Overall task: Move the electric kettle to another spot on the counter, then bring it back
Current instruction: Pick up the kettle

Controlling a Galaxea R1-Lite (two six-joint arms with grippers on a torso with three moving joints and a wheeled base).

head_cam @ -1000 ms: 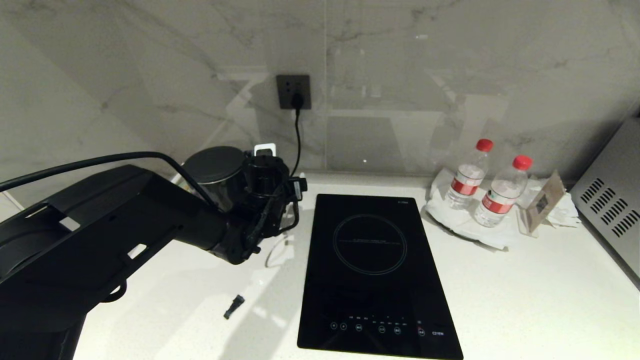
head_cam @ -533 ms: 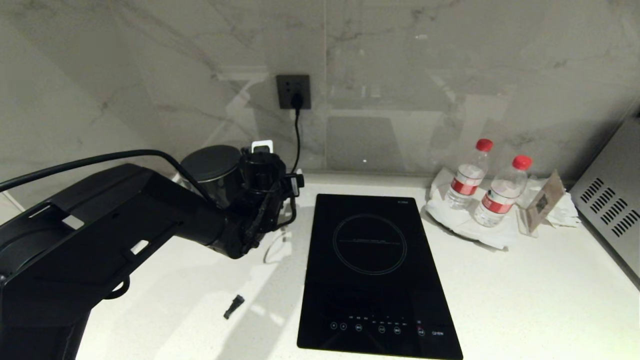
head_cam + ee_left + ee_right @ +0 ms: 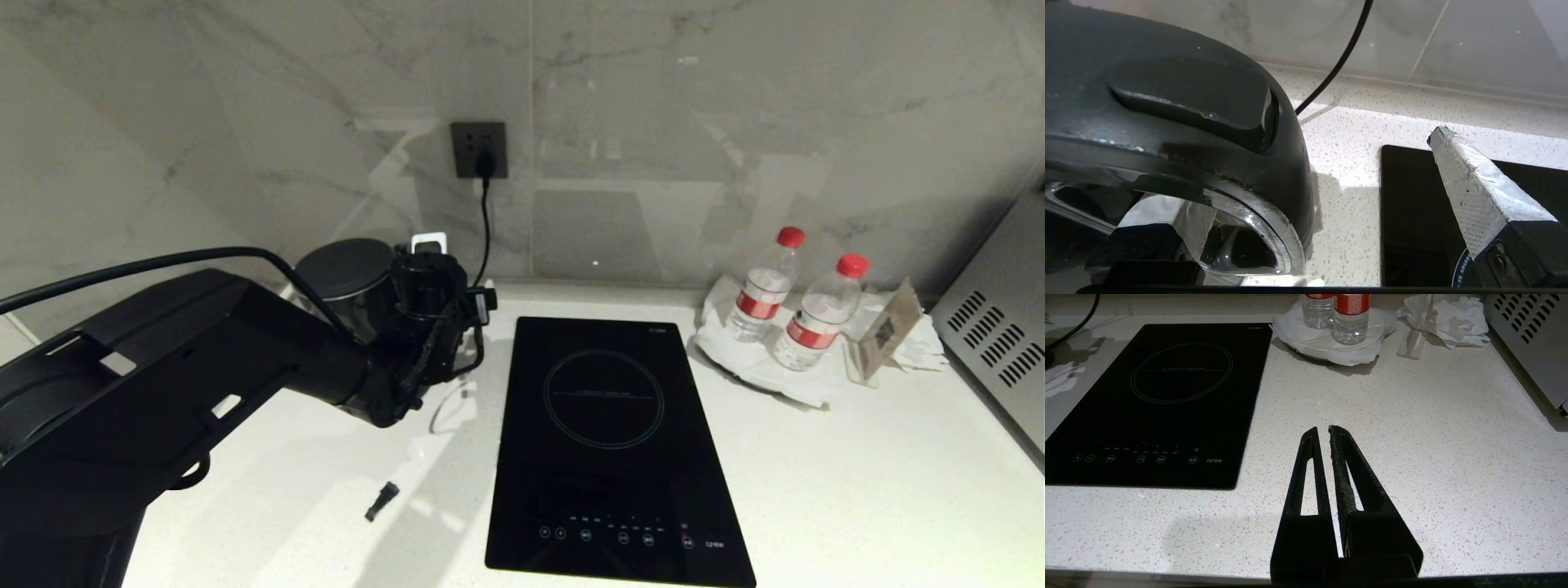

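The electric kettle [image 3: 347, 269] stands at the back left of the counter [image 3: 857, 474], near the wall; only its flat lid and upper body show past my left arm [image 3: 245, 359]. In the left wrist view its black loop handle [image 3: 1208, 134] fills the left side. My left gripper [image 3: 1323, 179] is open around it. One taped finger [image 3: 1470, 192] is well clear of the handle over the cooktop edge, and the other shows only in part through the loop. My right gripper [image 3: 1323, 430] hovers shut and empty over the counter's front.
The black cooktop [image 3: 608, 441] lies in the middle. Two red-capped water bottles [image 3: 763, 286] stand on white paper at the back right, beside a card stand [image 3: 886, 327] and a metal appliance [image 3: 996, 327]. A cord hangs from the wall socket [image 3: 479, 149]. A small black piece [image 3: 381, 500] lies near the front.
My left wrist and the kettle's lid have shifted a touch to the left. The left gripper has stayed open, and the head view has not moved.
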